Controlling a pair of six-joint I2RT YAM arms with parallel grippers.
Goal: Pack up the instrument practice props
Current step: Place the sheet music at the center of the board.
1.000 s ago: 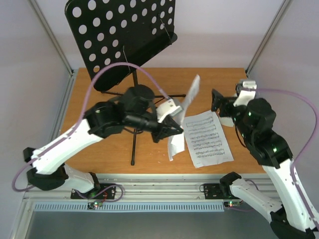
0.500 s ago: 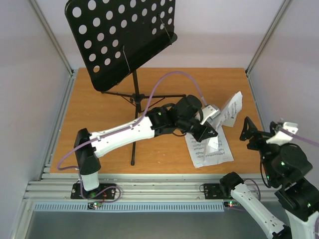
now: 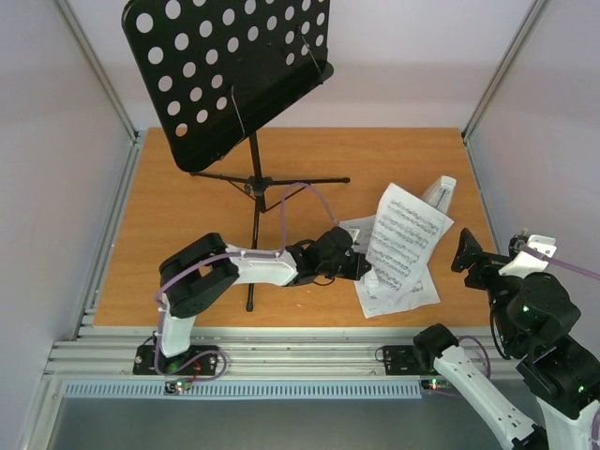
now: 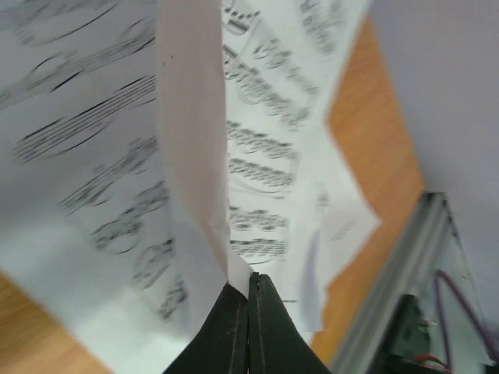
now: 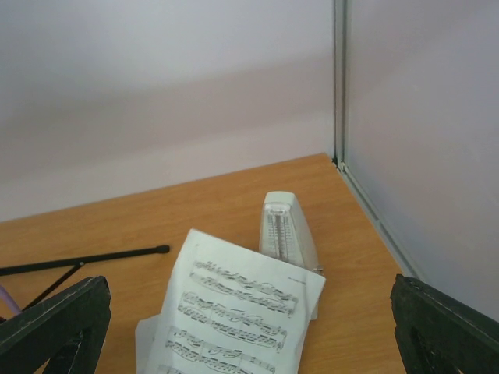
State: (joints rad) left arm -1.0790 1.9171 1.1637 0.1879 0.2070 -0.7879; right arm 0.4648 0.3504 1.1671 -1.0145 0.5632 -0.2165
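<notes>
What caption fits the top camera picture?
The left gripper holds one sheet-music page over a second page, by the metronome.

The metronome (image 3: 438, 193) stands behind the sheet-music pages (image 3: 405, 240), right of the music stand (image 3: 246, 99).

No word, brand or number is showing clearly enough to read; the sheet-music pages (image 4: 261, 140) are carrying only printed staves of notes, blurred, rising straight up from the pinched tips of the left gripper (image 4: 249, 287); beyond the pages from that gripper, the metronome (image 5: 284, 227) is showing fine scale marks on its face, too small to make out.
</notes>
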